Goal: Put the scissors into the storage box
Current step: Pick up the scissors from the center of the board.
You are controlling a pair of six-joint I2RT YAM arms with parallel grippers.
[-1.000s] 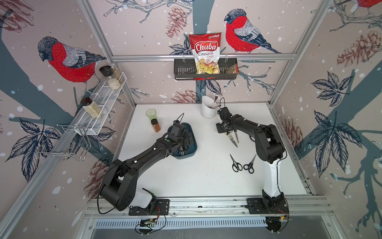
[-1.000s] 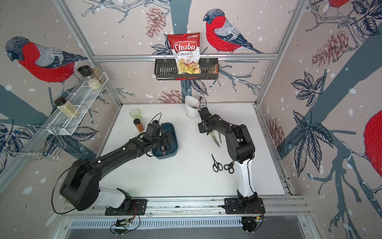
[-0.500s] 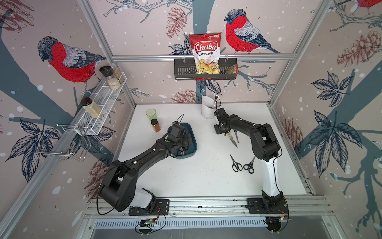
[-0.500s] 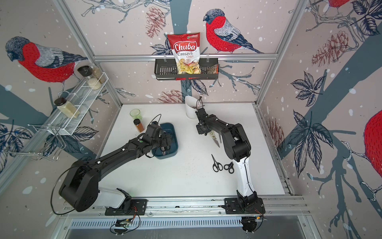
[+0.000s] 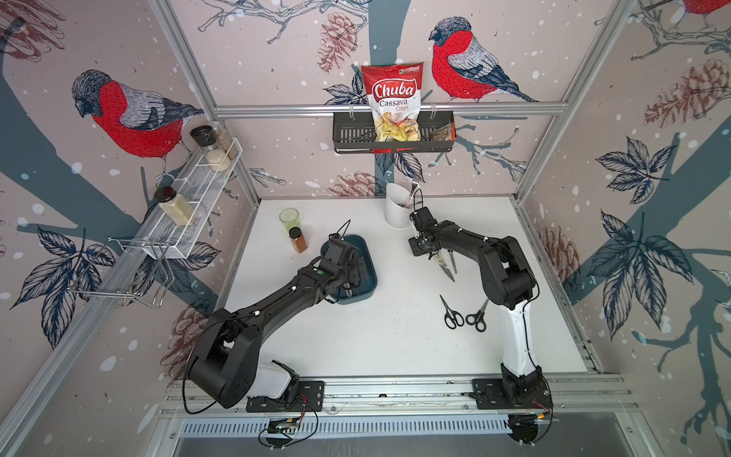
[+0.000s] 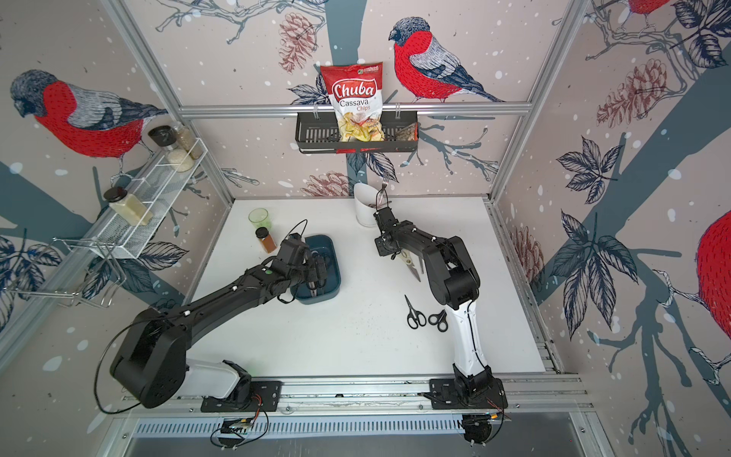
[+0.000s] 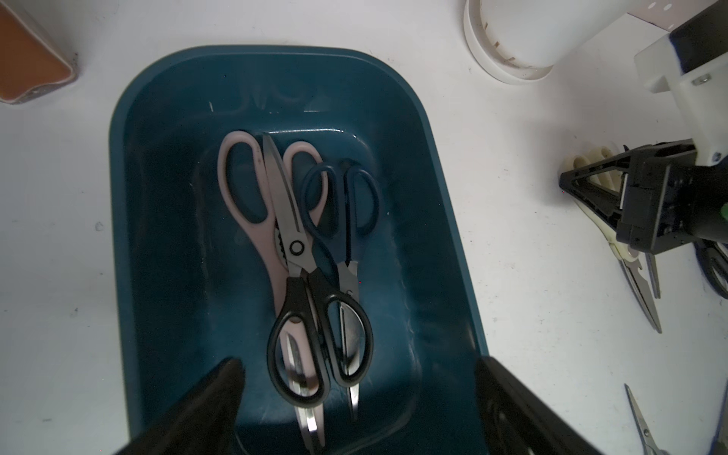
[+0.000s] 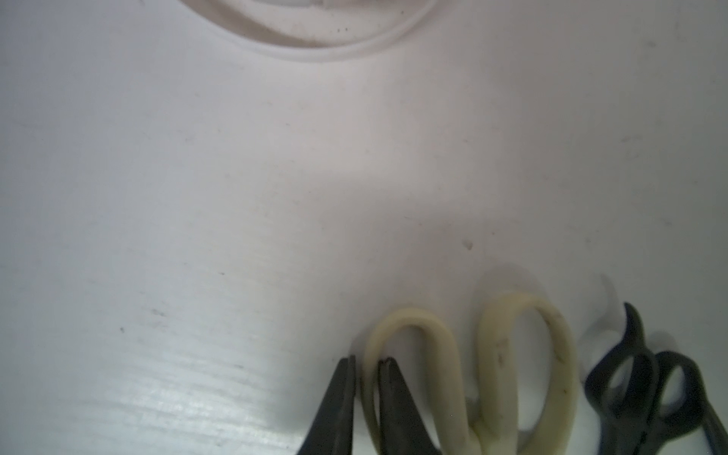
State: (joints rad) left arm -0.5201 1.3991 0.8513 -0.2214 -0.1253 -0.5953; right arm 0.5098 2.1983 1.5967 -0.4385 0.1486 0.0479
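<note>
The teal storage box [image 5: 366, 259] [image 7: 275, 59] holds pink-handled scissors [image 7: 240, 189], black-handled scissors [image 7: 315, 335] and a dark blue-handled pair [image 7: 356, 197]. My left gripper [image 7: 358, 364] [image 5: 353, 273] hangs open just above them, holding nothing. At the table's back, my right gripper [image 8: 366, 366] [image 5: 426, 247] is shut on one handle loop of the cream-handled scissors [image 8: 524, 354] [image 5: 445, 270], which lie flat. A black-handled pair [image 8: 646, 378] lies right beside them. Two small black scissors [image 5: 451, 314] [image 5: 476, 316] rest near the right arm's base link.
A white cutlery cup [image 5: 397, 205] with a fork stands just behind the right gripper. A green glass [image 5: 288, 217] and a spice jar [image 5: 298, 240] stand to the left of the box. A black wall basket [image 5: 352, 136] and a wire shelf [image 5: 197, 194] hang on the walls.
The right gripper's jaws have closed onto the cream handle loop, and its wrist has shifted slightly left toward the cup. The left arm has stayed still.
</note>
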